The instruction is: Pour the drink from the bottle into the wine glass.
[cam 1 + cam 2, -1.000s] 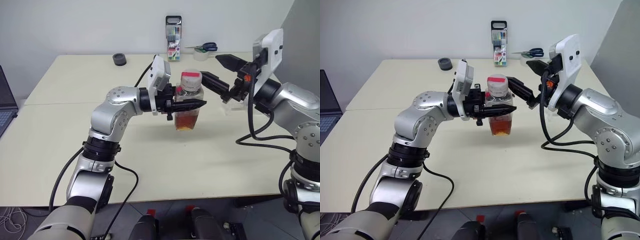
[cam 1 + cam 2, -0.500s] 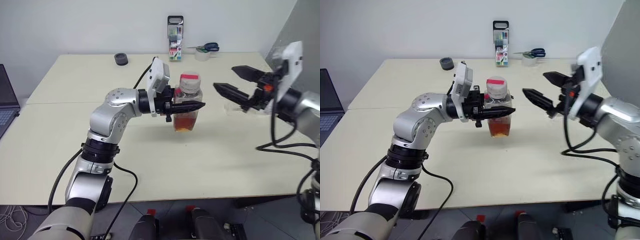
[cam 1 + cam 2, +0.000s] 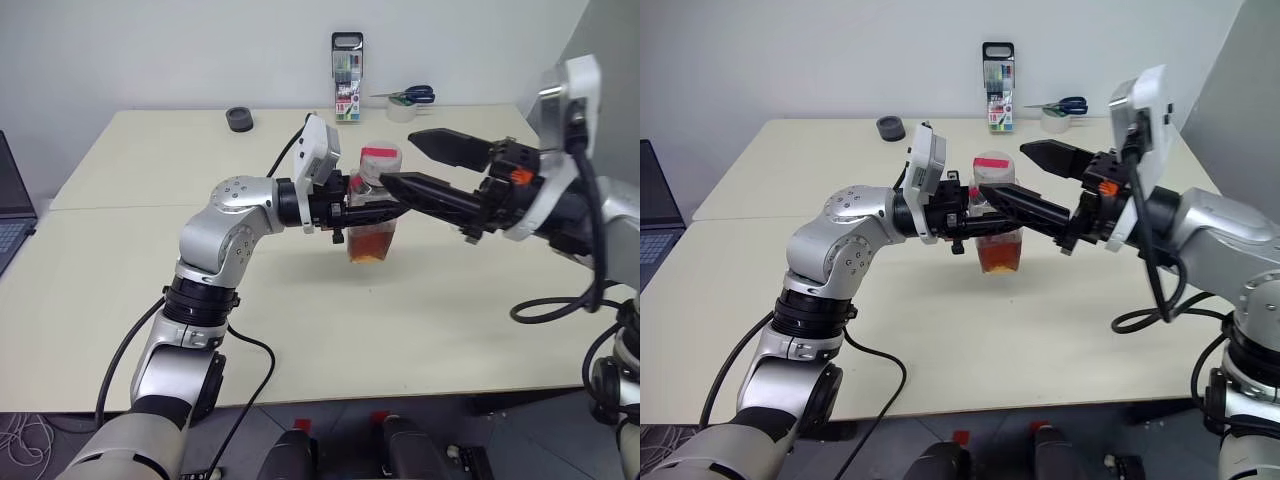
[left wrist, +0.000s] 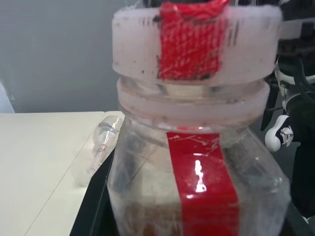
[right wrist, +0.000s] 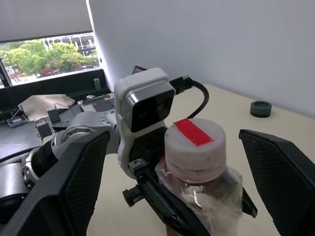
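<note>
I have the bottle (image 3: 374, 205) at the centre of the head-camera frame, held well above the table (image 3: 120, 290) by my left gripper (image 3: 372, 213), whose black fingers are clamped on its body just below the neck. The bottle stands upright; the drink (image 3: 371, 243) fills only its lower part, and the cap (image 3: 380, 161) — whitish with a red strip across the top — is on.

My right gripper (image 3: 1012, 172) reaches in from the right of the frame, pointing left toward the cap with its fingers spread wide and nothing between them. One finger (image 3: 1025, 206) lies in front of the bottle's shoulder, the other (image 3: 1055, 157) sits higher and behind, to the right of the cap. In the right wrist view the cap (image 5: 195, 141) sits between the two fingers, with a clear gap on each side.

The wine glass (image 4: 101, 145) I can make out only in the left wrist view, lying on its side on the table behind the bottle.

Along the far edge of the table, at the top of the frame, stand a marker pack (image 3: 347, 64) — with scissors (image 3: 410, 95) on a roll of tape (image 3: 403, 110) to its right — and a small dark ring (image 3: 239, 119) to its left. A laptop (image 3: 12, 210) edge shows at the left border.
</note>
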Controlling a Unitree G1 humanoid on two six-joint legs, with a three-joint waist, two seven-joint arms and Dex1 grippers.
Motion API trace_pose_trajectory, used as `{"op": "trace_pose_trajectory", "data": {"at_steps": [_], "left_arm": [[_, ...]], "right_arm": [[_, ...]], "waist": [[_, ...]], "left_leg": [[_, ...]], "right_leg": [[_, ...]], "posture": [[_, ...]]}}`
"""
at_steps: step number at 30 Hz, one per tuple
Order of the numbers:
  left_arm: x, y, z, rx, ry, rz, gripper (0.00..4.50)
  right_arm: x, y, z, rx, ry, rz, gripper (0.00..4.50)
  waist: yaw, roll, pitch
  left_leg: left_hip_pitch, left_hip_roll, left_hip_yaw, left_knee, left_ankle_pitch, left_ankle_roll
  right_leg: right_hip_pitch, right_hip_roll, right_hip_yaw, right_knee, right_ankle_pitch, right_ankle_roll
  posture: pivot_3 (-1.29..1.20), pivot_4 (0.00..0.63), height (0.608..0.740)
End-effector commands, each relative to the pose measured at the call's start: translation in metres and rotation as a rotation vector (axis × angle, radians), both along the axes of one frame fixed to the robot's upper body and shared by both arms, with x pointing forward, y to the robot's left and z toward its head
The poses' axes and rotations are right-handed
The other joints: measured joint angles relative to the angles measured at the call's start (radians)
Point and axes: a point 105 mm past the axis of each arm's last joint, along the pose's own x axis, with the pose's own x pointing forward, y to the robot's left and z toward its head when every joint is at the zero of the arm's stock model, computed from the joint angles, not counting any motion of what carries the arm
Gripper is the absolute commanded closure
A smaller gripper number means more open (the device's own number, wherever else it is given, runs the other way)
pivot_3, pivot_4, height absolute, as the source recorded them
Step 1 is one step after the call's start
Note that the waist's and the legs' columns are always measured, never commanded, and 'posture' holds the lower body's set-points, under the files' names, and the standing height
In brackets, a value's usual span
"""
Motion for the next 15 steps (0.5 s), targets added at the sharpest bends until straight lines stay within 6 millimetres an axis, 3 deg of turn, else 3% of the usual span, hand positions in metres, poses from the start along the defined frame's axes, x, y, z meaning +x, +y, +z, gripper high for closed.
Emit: {"op": "trace_pose_trajectory", "data": {"at_steps": [1, 14, 15], "left_arm": [[-0.006, -0.001, 0.016, -0.024, -0.060, -0.014, 2.73], [-0.005, 0.000, 0.016, -0.024, -0.061, -0.013, 2.73], [-0.005, 0.000, 0.016, -0.024, -0.061, -0.014, 2.73]], "right_arm": [[-0.001, 0.005, 0.006, 0.014, -0.076, -0.012, 0.03], [0.005, 0.014, 0.008, 0.045, -0.123, -0.011, 0.03], [0.005, 0.015, 0.008, 0.048, -0.123, -0.010, 0.19]], "waist": [[0.000, 0.000, 0.000], [0.000, 0.000, 0.000], [0.000, 0.000, 0.000]], "left_leg": [[0.000, 0.000, 0.000, 0.000, 0.000, 0.000], [0.000, 0.000, 0.000, 0.000, 0.000, 0.000], [0.000, 0.000, 0.000, 0.000, 0.000, 0.000]], "right_leg": [[0.000, 0.000, 0.000, 0.000, 0.000, 0.000], [0.000, 0.000, 0.000, 0.000, 0.000, 0.000], [0.000, 0.000, 0.000, 0.000, 0.000, 0.000]], "posture": [[0.00, 0.150, 0.740], [0.00, 0.150, 0.740], [0.00, 0.150, 0.740]]}}
